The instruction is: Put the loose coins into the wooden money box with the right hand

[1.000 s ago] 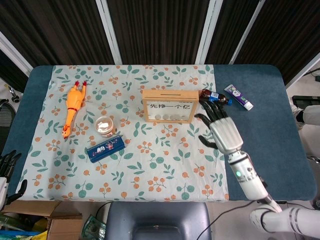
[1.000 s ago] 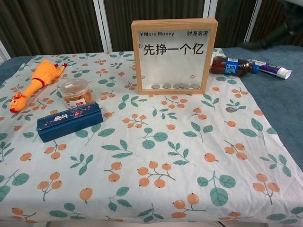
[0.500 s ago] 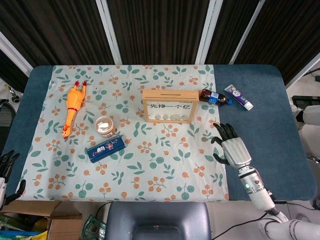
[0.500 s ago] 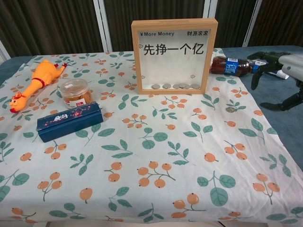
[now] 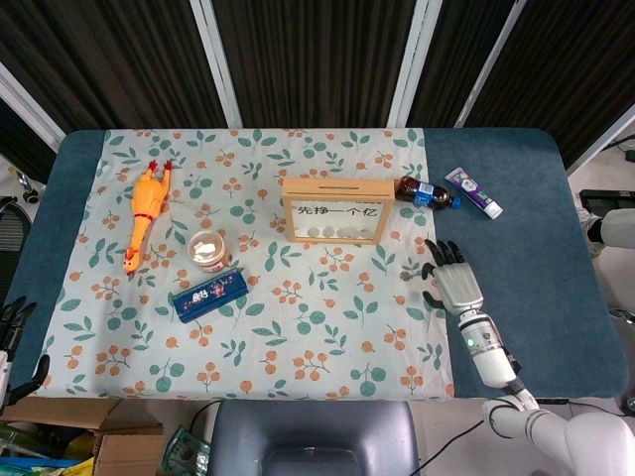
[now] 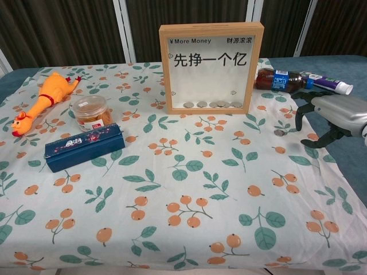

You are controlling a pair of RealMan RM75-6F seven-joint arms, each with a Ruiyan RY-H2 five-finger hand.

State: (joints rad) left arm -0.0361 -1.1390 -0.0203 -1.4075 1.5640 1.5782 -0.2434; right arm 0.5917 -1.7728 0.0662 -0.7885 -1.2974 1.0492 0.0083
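The wooden money box (image 5: 332, 210) (image 6: 211, 67) stands upright mid-table, with several coins lying along the bottom behind its window. One loose coin (image 5: 404, 280) (image 6: 279, 132) lies on the floral cloth to the right of the box. My right hand (image 5: 454, 283) (image 6: 332, 114) hovers low just right of that coin with its fingers spread and curved downward, and it holds nothing. My left hand (image 5: 12, 327) hangs off the table's left edge, its fingers apart and empty.
A cola bottle (image 5: 427, 192) (image 6: 281, 80) and a toothpaste tube (image 5: 473, 192) (image 6: 327, 84) lie behind the right hand. A rubber chicken (image 5: 144, 210), a small jar (image 5: 207, 248) and a blue box (image 5: 206, 294) sit on the left.
My right hand has dropped and drawn back from beside the money box to a low spot just right of the loose coin. The coin and box have not moved.
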